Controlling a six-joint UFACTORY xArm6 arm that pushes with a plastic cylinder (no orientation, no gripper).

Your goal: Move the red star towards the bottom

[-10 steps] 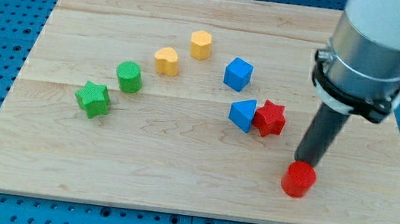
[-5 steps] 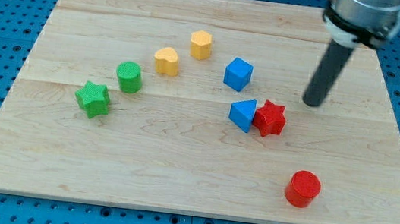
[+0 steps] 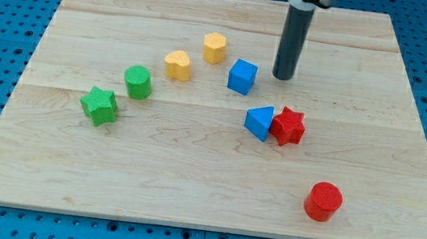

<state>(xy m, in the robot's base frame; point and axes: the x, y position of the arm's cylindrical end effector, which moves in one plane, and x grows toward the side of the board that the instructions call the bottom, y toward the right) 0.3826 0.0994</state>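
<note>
The red star [image 3: 288, 126] lies right of the board's middle, touching a blue triangular block [image 3: 259, 122] on its left. My tip [image 3: 283, 77] rests on the board above the red star, toward the view's top, apart from it. The tip is just right of the blue cube [image 3: 241, 76], close to it. A red cylinder [image 3: 323, 202] stands near the board's bottom right.
A yellow hexagonal block [image 3: 215, 47] and a yellow heart-like block [image 3: 177, 64] lie left of the blue cube. A green cylinder [image 3: 137, 82] and a green star [image 3: 99, 106] lie further left. The wooden board [image 3: 188, 190] sits on a blue pegboard.
My tip moved from beside the red cylinder up and left to above the red star. The blue cube shifted a little to the left. The red cylinder settled slightly lower right.
</note>
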